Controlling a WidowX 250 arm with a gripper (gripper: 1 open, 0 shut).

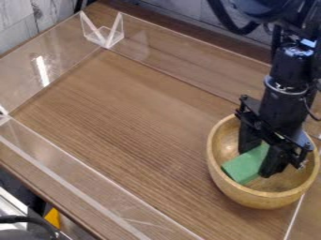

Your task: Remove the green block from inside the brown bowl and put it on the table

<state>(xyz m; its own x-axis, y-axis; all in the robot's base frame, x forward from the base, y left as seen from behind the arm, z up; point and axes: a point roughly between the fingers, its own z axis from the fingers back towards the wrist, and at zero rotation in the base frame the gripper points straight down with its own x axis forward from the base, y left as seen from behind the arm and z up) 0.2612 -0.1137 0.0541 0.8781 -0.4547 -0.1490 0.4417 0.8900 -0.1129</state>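
The brown bowl (230, 184) sits at the right front of the table (138, 103). My gripper (262, 161) points almost straight down into the bowl and is shut on the green block (245, 167). The block hangs tilted between the fingers, its lower left end just above the bowl's tan floor. The black fingers (279, 157) hide the block's right part.
Low clear acrylic walls (56, 173) run along the table's edges, with a folded clear piece (103, 31) at the back left. The bowl stands close to the right-hand wall. Open wood-grain surface stretches left of the bowl.
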